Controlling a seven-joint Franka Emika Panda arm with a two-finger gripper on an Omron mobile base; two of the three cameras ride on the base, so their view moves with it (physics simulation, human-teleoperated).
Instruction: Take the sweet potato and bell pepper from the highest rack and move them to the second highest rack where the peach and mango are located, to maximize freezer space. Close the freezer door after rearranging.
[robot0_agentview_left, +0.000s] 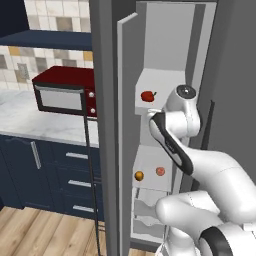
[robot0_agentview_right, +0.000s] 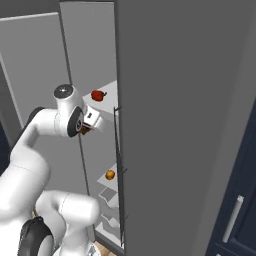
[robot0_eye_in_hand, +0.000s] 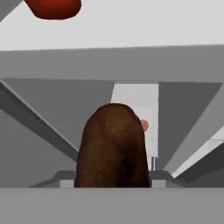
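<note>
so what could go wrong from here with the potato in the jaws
1. The sweet potato is pinched at its lower end, most of it sticking out past the gripper; it could slip on the way down.
2. The hand is close under the front edge of the highest rack, where the bell pepper sits; a bump could knock it off.
3. The peach and mango already sit on the second highest rack; a careless drop could roll them.

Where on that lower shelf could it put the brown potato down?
The second highest rack has bare white between the mango and the peach, and behind both. The fingers hold the sweet potato.
</note>
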